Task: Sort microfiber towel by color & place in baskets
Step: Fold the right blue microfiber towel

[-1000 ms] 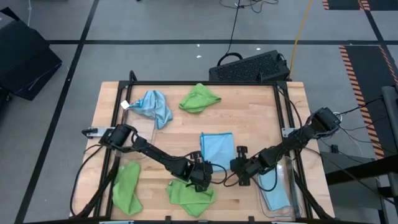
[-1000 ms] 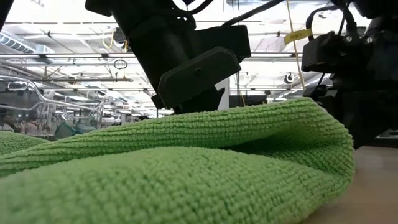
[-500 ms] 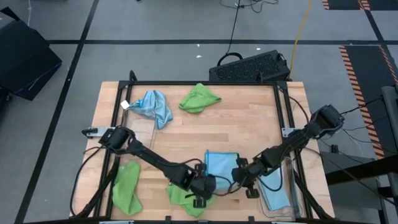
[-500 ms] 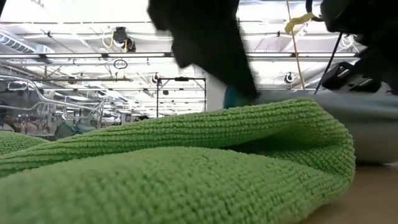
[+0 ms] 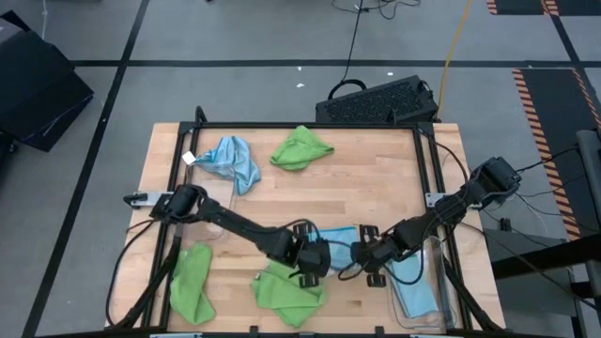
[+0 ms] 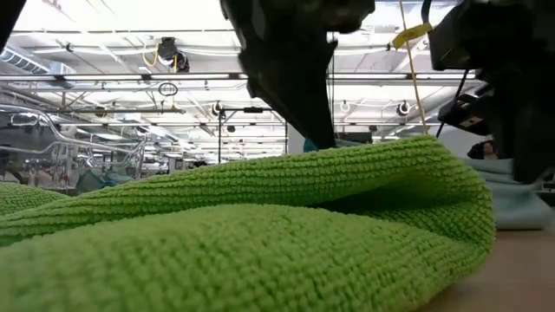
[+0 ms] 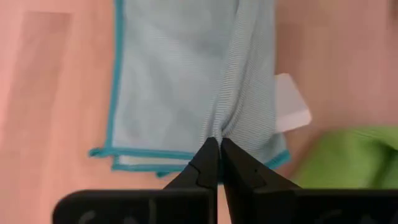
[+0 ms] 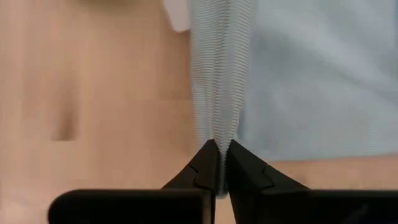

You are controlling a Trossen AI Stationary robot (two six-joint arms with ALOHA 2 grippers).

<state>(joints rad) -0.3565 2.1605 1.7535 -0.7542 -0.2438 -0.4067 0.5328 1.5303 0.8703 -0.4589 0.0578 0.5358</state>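
At the table's near middle, the folded blue towel (image 5: 336,237) hangs bunched between the 2 arms: the left gripper (image 7: 219,155) is pinched tight on 1 edge of it and the right gripper (image 8: 219,157) is clamped on the opposite edge, both with fingers closed on the cloth. A second ago this towel lay flat and spread on the wood; it is now gathered narrower and shifted toward the front. The right basket (image 5: 434,282) at the table's right edge holds 1 blue towel (image 5: 413,293); the left basket (image 5: 218,192) shows only faintly. A crumpled blue towel (image 5: 231,160) and 3 green towels (image 5: 300,148) (image 5: 192,282) (image 5: 287,291) lie loose on the table (image 5: 376,178).
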